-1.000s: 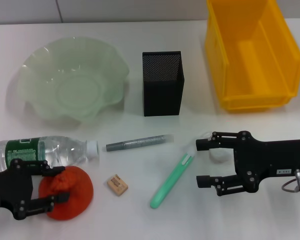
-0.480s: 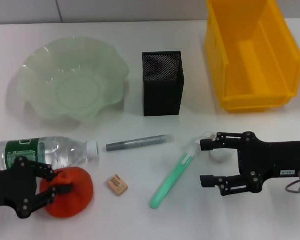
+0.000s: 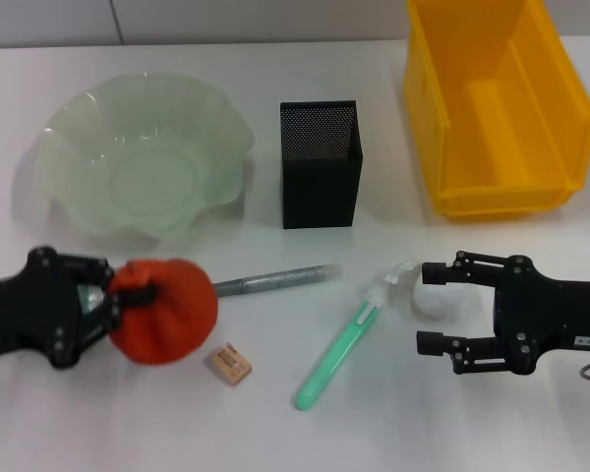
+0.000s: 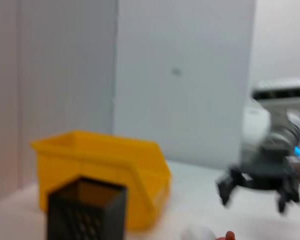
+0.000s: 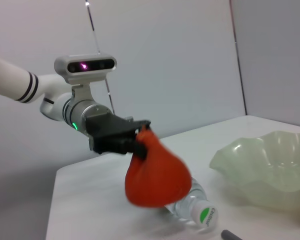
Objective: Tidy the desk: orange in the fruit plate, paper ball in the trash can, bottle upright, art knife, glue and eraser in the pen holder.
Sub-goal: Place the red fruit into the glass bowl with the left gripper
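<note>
1. The left gripper (image 3: 128, 295) is clamped on the orange (image 3: 167, 313), pinching its knob; in the right wrist view the orange (image 5: 155, 176) hangs from the fingers, clear of the table.
2. The orange sits at the gripper's tip, on the side toward the pen holder (image 3: 320, 162), in front of the plate (image 3: 143, 157) and not over it.
3. The bottle (image 5: 192, 202) lies on its side under the orange; in the head view the orange and gripper hide it.
4. The eraser (image 3: 230, 363) lies on the table just beside the orange.
5. The right gripper (image 3: 435, 307) has its fingers spread, with the paper ball (image 3: 435, 302) between them.
6. A green knife (image 3: 336, 356) and a grey glue stick (image 3: 275, 279) lie between the two grippers.
7. The bin (image 3: 492, 108) stands behind the right gripper.
</note>
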{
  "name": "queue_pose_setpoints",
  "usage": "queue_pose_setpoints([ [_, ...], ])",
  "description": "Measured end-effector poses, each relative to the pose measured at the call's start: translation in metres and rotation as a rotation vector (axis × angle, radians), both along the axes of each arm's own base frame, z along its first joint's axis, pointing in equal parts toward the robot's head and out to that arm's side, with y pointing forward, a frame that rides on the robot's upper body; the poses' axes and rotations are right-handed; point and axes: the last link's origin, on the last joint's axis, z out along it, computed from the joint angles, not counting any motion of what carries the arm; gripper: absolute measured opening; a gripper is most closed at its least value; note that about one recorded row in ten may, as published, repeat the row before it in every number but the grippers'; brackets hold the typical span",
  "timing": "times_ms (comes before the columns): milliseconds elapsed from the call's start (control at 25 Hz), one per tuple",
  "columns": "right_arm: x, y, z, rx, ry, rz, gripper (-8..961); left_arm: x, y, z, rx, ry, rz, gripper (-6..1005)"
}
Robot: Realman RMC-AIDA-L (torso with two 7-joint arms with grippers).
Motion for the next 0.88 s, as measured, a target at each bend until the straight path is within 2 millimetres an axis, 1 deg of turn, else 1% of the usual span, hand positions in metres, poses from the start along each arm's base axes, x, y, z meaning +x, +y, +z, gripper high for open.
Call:
queue_pose_setpoints([
  [200, 0.002, -0.001, 0.0, 0.003, -0.003, -0.008, 783, 0.009, 0.019, 0.001, 0.125, -0.074, 0.044, 97],
  [400, 0.002, -0.001, 0.0, 0.003, -0.004, -0.008, 781, 0.013, 0.04, 0.0, 0.245, -0.108, 0.105, 75],
  [440, 0.002, -0.001, 0.0, 0.004, -0.005, -0.008, 781, 0.013, 0.04, 0.0, 0.245, -0.108, 0.105, 73],
  [480, 0.002, -0.001, 0.0, 0.004, -0.005, -0.008, 781, 0.013, 0.053, 0.0, 0.29, -0.122, 0.147, 70],
  [560, 0.003, 0.0, 0.001, 0.005, -0.007, -0.01, 780, 0.012, 0.062, 0.0, 0.324, -0.123, 0.186, 65],
  [640, 0.003, 0.0, 0.001, 0.005, -0.008, -0.012, 780, 0.008, 0.075, -0.001, 0.373, -0.114, 0.255, 60],
  [720, 0.003, 0.002, 0.002, 0.009, -0.008, -0.017, 779, 0.005, 0.082, -0.003, 0.391, -0.104, 0.292, 55],
  [880, 0.003, 0.003, 0.002, 0.01, -0.01, -0.023, 778, 0.001, 0.096, -0.011, 0.414, -0.078, 0.373, 91],
])
